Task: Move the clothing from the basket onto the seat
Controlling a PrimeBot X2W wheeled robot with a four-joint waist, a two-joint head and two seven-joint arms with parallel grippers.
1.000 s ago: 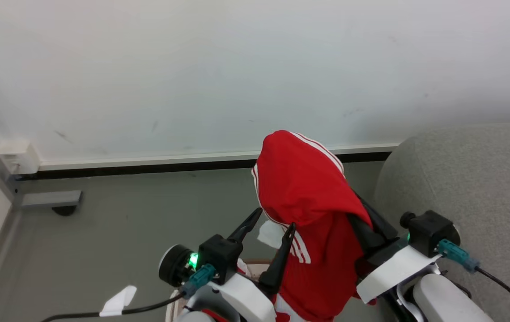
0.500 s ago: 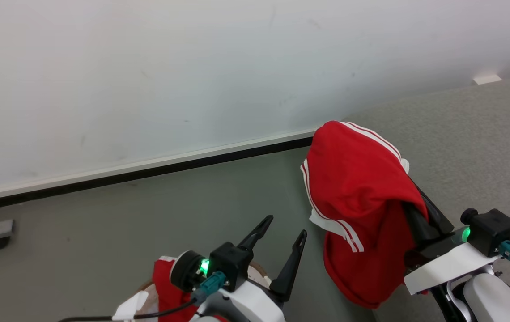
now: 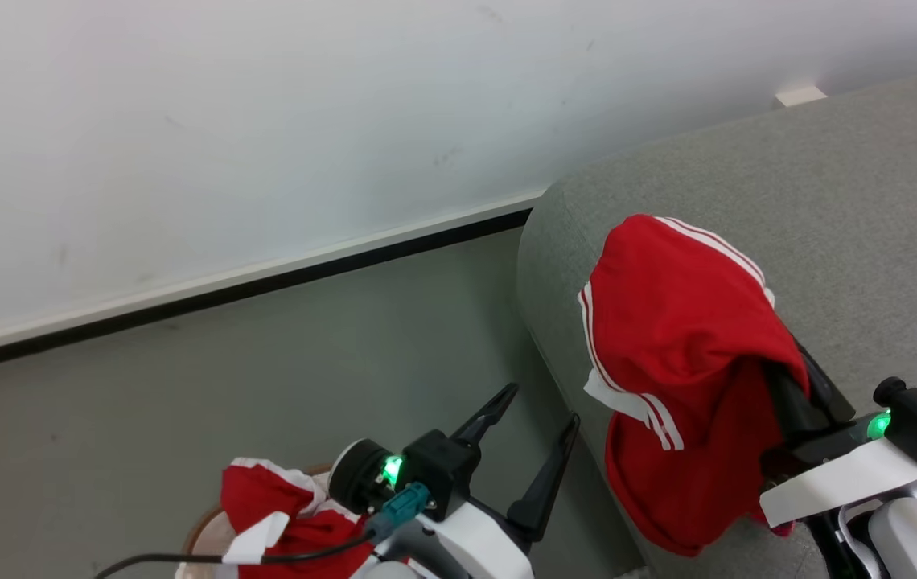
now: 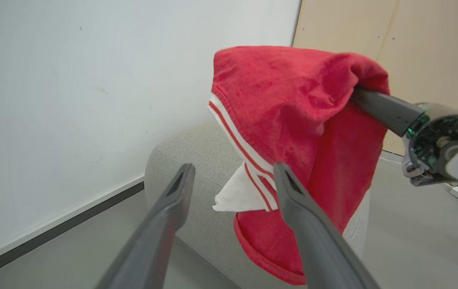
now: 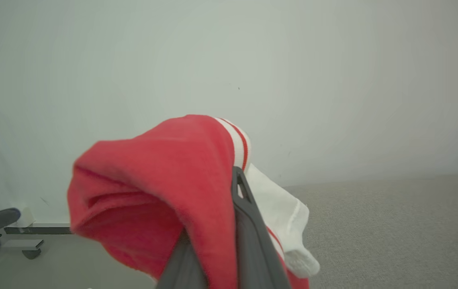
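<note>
We move our right gripper [image 5: 235, 184] over the sofa's [image 3: 869, 201] corner, clamped on a red striped garment [image 3: 668, 322], our left gripper [image 3: 541, 404] spread empty.

wall [image 3: 265, 121]: white (faint scuffs) | skirting [image 3: 265, 287]: black strip | floor [image 3: 185, 418]: grey | panel [image 4: 414, 48]: beige

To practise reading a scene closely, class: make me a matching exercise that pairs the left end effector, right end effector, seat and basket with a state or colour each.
Column one:
1. left end effector
2. right end effector
3. seat
4. basket

Column two:
A. grey upholstery
B. shut on the red garment
C. red clothing lying in it
D. open, holding nothing

Pairs: 1-D, 2-B, 3-A, 4-C
</note>
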